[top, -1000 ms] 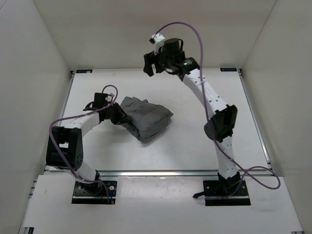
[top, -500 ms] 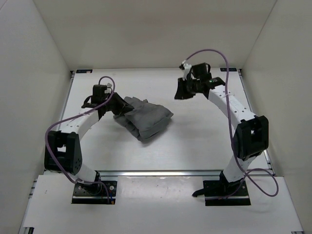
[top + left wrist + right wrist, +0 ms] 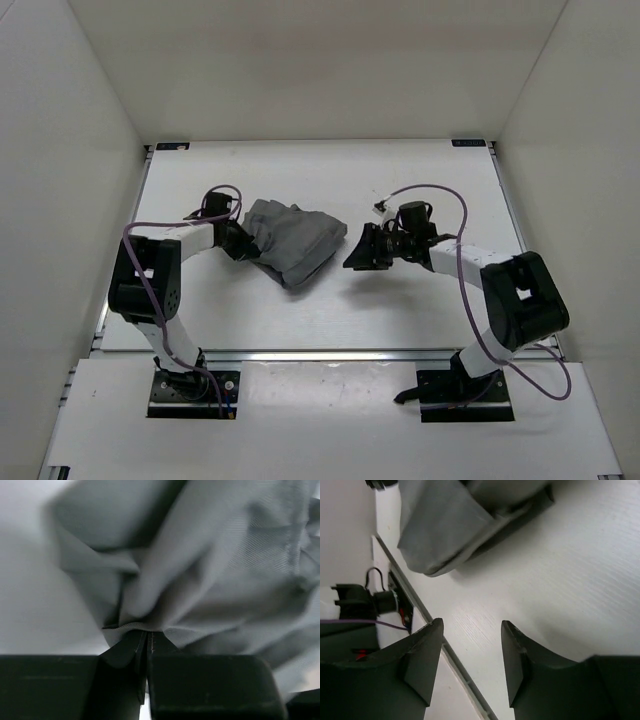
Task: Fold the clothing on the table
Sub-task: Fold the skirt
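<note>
Left gripper (image 3: 243,243) clamped on clothing (image 3: 298,238) at its left edge; right gripper (image 3: 356,253), jaws apart and empty, just beside its right corner; clothing lies leftward, mid table (image 3: 420,310).

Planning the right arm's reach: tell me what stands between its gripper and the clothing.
Nothing visible. Only table surface lies between the open right gripper and the clothing; the left gripper pinches its far side.

clothing (image 3: 295,238) on table (image 3: 420,175) | left tool (image 3: 243,245) at its left edge | right tool (image 3: 357,256) to its right
</note>
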Available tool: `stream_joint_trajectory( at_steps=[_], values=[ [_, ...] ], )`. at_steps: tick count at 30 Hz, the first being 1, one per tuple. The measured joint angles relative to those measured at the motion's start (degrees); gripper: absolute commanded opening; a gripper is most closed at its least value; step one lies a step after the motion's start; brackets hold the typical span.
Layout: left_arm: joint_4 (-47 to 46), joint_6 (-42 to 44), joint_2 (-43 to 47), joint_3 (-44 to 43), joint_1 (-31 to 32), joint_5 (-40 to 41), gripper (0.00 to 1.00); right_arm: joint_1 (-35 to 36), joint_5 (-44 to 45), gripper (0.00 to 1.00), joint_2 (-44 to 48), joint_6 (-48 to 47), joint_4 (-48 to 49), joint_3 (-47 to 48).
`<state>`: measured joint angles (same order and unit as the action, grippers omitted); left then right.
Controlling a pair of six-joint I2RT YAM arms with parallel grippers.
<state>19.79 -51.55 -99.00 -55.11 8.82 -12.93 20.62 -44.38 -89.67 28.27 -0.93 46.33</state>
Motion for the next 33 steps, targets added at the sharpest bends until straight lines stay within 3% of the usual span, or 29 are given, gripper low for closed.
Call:
stream_joint_trajectory(
  at_steps=[5, 6, 12, 13, 21, 22, 24, 25, 26, 30, 33],
  values=[
    [0.72, -0.17, -0.94, 0.68, -1.25, 0.37, 0.13, -0.24, -1.92, 0.53, -5.31, 11.50, 15.43, -4.24],
    [0.74, -0.09, -0.96, 0.63, -1.25, 0.39, 0.14, 0.07, -1.88, 0.63, -6.69, 13.07, 17.81, -4.22],
    [0.74, 0.68, -1.25, 0.35, -1.60, 0.13, 0.14, 2.73, -0.52, 0.68, -14.51, 22.25, 29.18, -3.89],
    [0.76, 0.81, -1.44, 0.22, -1.62, -0.02, 0.14, 3.17, -0.26, 0.78, -15.63, 23.96, 31.12, -3.89],
    [0.94, 2.43, -2.80, -1.05, -1.90, -1.90, 0.14, 6.40, 0.68, 0.79, -23.65, 30.73, 37.05, 3.56],
    [0.96, 2.62, -2.89, -1.14, -1.92, -2.08, 0.14, 6.86, 0.76, 0.74, -24.57, 31.45, 37.44, 4.81],
    [0.98, 2.91, -2.97, -1.25, -1.99, -2.29, 0.14, 7.74, 0.74, 0.44, -26.45, 32.79, 37.81, 7.06],
    [1.03, 3.10, -2.99, -1.31, -2.01, -2.36, 0.14, 8.04, 0.52, 0.07, -27.41, 33.29, 37.73, 8.04],
    [1.11, 3.30, -3.04, -1.33, -2.03, -2.49, 0.14, 8.28, 0.22, 0.01, -28.30, 33.38, 37.31, 9.05],
    [1.46, 4.39, -3.15, -1.66, -2.23, -2.60, 0.14, 8.48, -0.98, 0.00, -29.90, 31.85, 31.50, 12.07],
    [1.73, 5.14, -3.13, -1.75, -2.27, -2.56, 0.13, 7.45, -1.44, 0.00, -29.68, 24.22, 19.34, 16.02]
  ],
)
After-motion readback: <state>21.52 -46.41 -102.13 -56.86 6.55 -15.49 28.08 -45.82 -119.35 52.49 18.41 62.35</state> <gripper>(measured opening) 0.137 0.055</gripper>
